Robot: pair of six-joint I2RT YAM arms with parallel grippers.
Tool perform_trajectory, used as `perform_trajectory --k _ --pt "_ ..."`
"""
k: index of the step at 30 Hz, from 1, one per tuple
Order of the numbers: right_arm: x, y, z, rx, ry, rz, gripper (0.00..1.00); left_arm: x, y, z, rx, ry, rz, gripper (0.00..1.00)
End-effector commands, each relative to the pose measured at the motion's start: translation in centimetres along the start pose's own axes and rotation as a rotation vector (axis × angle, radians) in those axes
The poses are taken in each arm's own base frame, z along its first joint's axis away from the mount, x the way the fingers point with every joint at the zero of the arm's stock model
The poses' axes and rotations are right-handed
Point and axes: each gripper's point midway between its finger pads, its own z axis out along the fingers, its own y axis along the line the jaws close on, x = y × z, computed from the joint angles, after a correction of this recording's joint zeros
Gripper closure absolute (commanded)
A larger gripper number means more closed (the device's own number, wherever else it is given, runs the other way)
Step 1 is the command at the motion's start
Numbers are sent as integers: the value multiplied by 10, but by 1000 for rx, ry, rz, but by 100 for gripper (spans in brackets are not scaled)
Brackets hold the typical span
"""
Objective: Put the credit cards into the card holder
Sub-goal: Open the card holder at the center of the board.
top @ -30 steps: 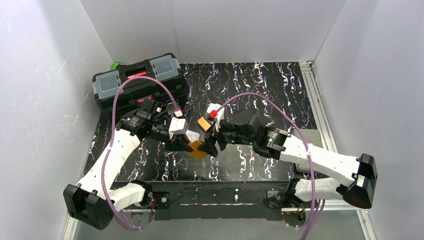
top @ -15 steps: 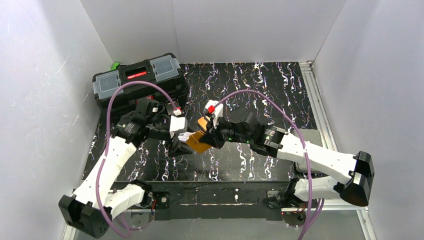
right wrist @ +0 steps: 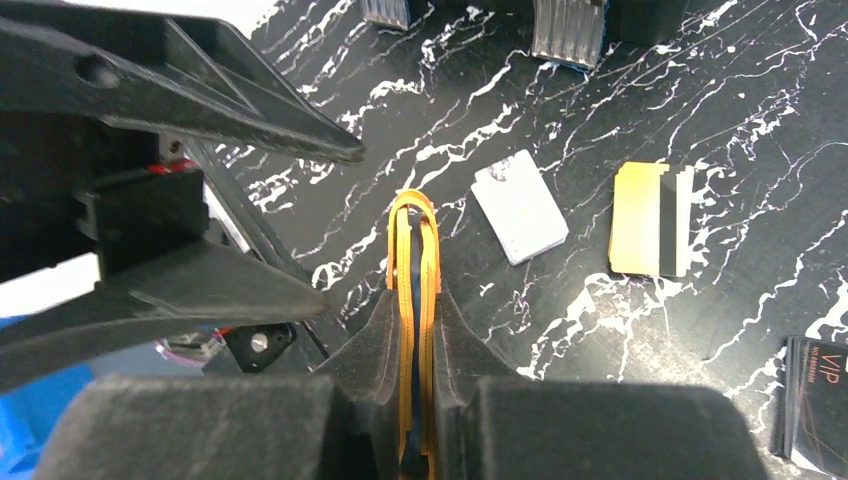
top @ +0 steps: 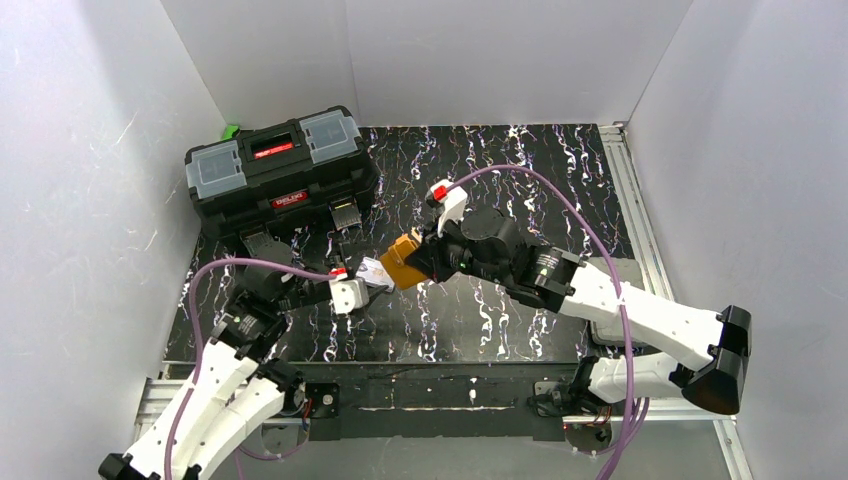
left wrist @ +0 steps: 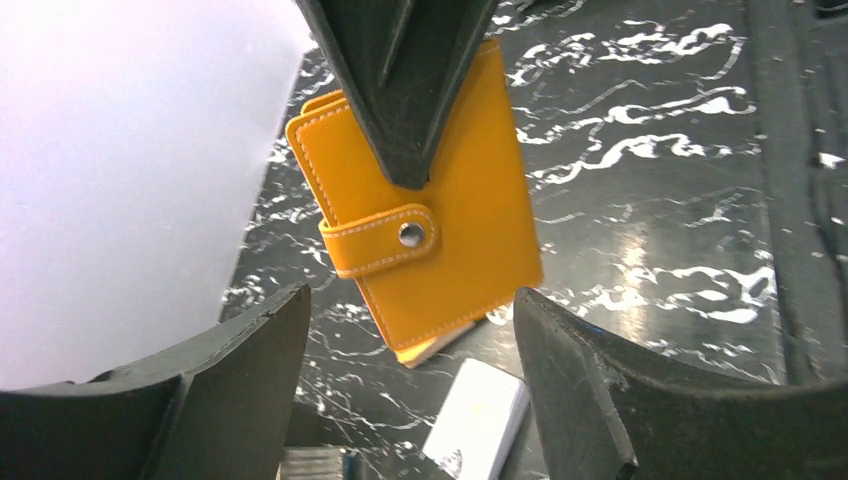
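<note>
The orange card holder (top: 402,266), snapped closed, hangs above the table with my right gripper (top: 422,256) shut on it. In the right wrist view the card holder (right wrist: 412,225) stands edge-on between the jaws of the right gripper (right wrist: 413,305). My left gripper (top: 364,286) is open just left of the card holder (left wrist: 445,235), not touching it. On the table lie a white credit card (right wrist: 518,207), an orange one with a dark stripe (right wrist: 645,233) and a black one (right wrist: 815,400). The white card (left wrist: 478,420) shows between the left gripper's (left wrist: 410,395) jaws.
A big black toolbox (top: 280,170) stands at the back left, its latches (right wrist: 570,25) just behind the cards. A grey pad (top: 612,274) lies at the right edge. White walls enclose the table on three sides.
</note>
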Motion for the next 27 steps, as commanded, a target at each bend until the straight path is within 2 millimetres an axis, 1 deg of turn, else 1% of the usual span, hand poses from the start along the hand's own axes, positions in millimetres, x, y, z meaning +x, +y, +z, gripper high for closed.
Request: perform_trajectory --k 1,3,5,7,8,12,16,22,24,27 --pt "-44 19 -7 -23 -113 103 99 -20 40 9 -161 -56 137 29" --pt "-49 23 -7 -35 -133 121 99 -19 40 12 -158 -55 136 33" --pt "-52 25 -7 -37 -141 127 99 -19 47 15 -187 -53 132 42" --pt "-50 25 -5 -32 -134 128 99 -18 51 16 -197 -51 134 49" --pt "-49 24 -4 -30 -134 131 99 -17 51 17 -195 -48 132 53" --pt "-49 20 -1 -8 -147 147 99 -15 44 17 -177 -50 130 61" --pt "-54 16 2 16 -176 177 99 -17 41 15 -179 -59 133 63" --pt "-62 25 7 -18 -188 214 99 -22 37 15 -161 -76 152 64" --pt "-64 26 8 -20 -192 219 99 -21 36 16 -158 -69 145 64" --pt "-65 27 6 -28 -207 222 99 -13 42 18 -177 -30 98 63"
